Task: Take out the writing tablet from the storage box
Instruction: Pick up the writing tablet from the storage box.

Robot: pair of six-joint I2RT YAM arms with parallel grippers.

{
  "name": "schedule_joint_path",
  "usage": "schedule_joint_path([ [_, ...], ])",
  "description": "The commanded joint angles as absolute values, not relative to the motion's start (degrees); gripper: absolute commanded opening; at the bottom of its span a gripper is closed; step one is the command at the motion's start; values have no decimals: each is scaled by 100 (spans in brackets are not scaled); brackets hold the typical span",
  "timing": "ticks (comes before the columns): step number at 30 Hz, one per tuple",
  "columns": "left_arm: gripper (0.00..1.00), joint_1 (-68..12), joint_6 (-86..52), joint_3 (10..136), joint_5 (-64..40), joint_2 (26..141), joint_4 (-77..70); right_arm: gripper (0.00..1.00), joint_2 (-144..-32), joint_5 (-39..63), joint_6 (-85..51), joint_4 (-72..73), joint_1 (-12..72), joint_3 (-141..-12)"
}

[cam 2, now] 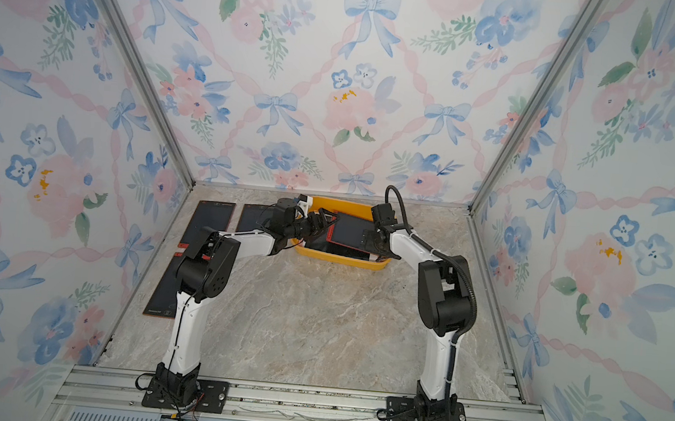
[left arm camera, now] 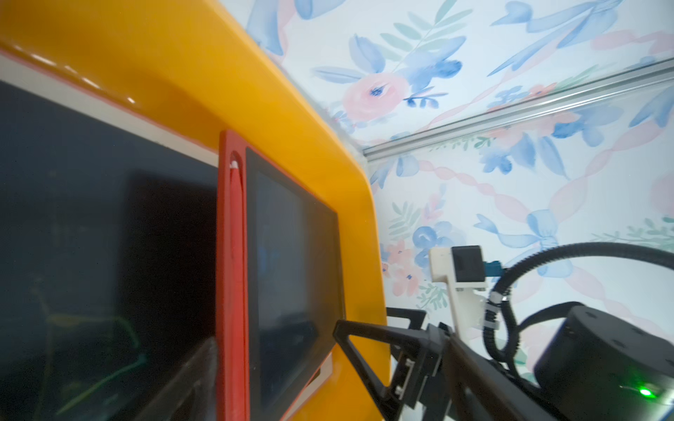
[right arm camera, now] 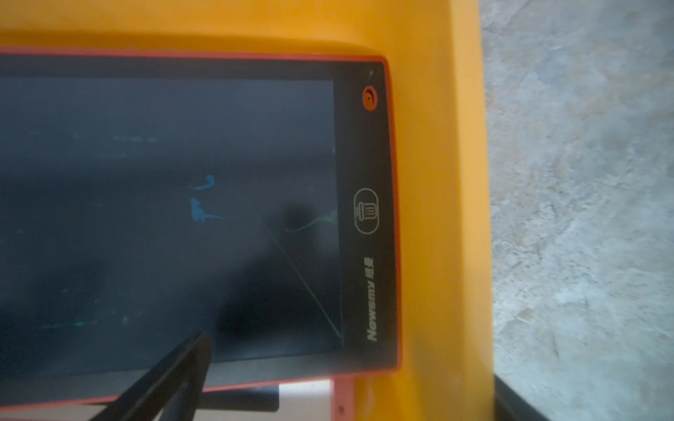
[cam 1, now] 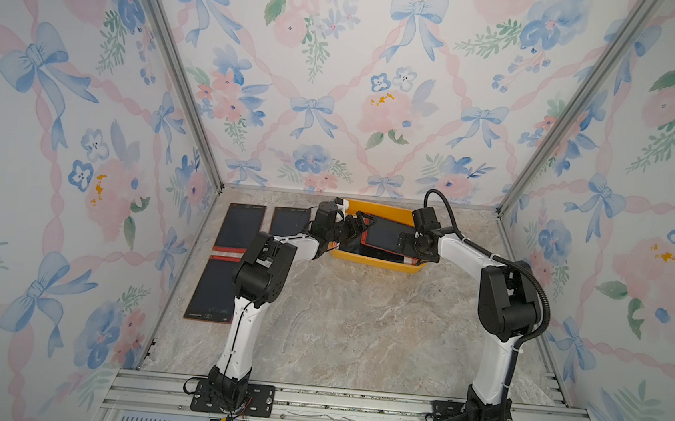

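You find the writing tablet (cam 1: 383,235) tilted inside the storage box (cam 1: 381,212), resting on another tablet (left arm camera: 91,237). The left gripper (cam 1: 357,223) and right gripper (cam 1: 403,242) flank its ends, jaws spread wide, neither closed on it. Three tablets (cam 1: 240,228) lie on the table (cam 1: 359,326) beside the box.

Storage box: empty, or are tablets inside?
Not empty. In a top view a red-framed tablet lies askew in the storage box; the left wrist view shows a second tablet beneath it.
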State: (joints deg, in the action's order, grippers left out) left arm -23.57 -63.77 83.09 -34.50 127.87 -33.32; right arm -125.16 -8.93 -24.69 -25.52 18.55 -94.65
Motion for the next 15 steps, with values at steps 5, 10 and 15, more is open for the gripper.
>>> schedule_joint_path([
  [5,98,-2768,-7437,8261,-4771,12721,-4714,97,-12376,-35,-2522,-1926,2065,-9252],
  [10,98,-2874,-7738,8399,-4882,12921,-5003,97,-12243,-18,-2540,-1796,2022,-9090],
  [15,98,-2901,-7867,8460,-4845,13054,-5141,97,-12135,-43,-2527,-1762,1978,-8973],
])
